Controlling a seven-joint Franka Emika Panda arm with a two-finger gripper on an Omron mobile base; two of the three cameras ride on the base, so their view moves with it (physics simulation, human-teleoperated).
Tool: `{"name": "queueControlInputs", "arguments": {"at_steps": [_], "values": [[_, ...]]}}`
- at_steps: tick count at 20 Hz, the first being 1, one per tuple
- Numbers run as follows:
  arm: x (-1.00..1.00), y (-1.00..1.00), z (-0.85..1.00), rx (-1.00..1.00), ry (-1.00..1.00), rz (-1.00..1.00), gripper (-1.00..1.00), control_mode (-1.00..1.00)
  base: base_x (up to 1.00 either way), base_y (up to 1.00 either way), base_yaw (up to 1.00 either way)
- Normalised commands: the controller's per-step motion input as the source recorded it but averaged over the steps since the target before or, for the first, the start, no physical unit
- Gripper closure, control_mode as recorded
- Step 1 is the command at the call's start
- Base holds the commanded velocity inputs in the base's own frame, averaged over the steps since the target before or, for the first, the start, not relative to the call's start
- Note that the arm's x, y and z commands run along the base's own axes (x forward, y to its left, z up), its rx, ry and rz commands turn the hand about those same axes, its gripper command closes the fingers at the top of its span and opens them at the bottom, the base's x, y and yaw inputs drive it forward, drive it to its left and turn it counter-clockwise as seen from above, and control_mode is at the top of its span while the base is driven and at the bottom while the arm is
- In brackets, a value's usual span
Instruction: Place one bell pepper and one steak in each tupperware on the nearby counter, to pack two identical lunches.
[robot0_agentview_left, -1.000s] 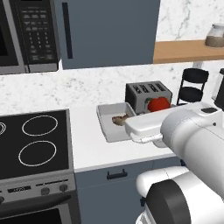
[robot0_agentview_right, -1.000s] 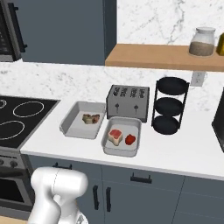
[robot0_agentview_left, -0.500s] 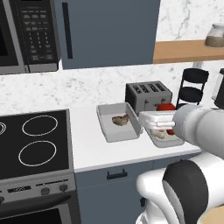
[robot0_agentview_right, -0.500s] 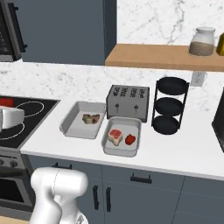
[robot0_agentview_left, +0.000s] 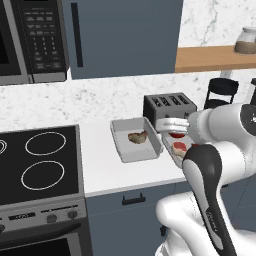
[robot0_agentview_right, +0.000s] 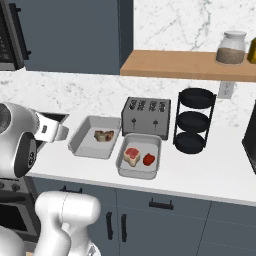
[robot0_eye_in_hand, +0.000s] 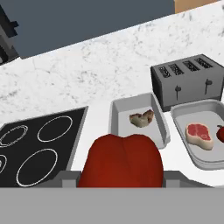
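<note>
Your gripper (robot0_eye_in_hand: 120, 186) is clamping a glossy red bell pepper (robot0_eye_in_hand: 121, 162), hovering left of the dark slotted toaster (robot0_eye_in_hand: 188, 81), near the light-grey tupperware tray (robot0_eye_in_hand: 117, 114) holding one mottled steak (robot0_eye_in_hand: 142, 118).

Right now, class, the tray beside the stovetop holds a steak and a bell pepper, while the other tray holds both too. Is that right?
Not quite. The tupperware beside the stovetop holds only a steak; its bell pepper is in the end effector, as the hand view shows. The other tupperware does hold both.
</note>
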Motion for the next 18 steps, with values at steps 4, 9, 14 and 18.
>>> {"name": "queueControlInputs", "arguments": {"at_steps": [4,9,14,18], "values": [[1.0,0.0,-0.74,-0.01,0.12,0.09,1.0,-1.0,0.0,0.0,0.0],[0.88,0.09,-0.51,-0.01,0.1,0.1,1.0,-1.0,0.0,0.0,0.0],[0.83,0.04,-0.47,-0.13,0.09,0.01,1.0,-1.0,0.0,0.0,0.0],[0.72,0.09,-0.31,0.0,0.09,0.06,1.0,-1.0,0.0,0.0,0.0]]}}
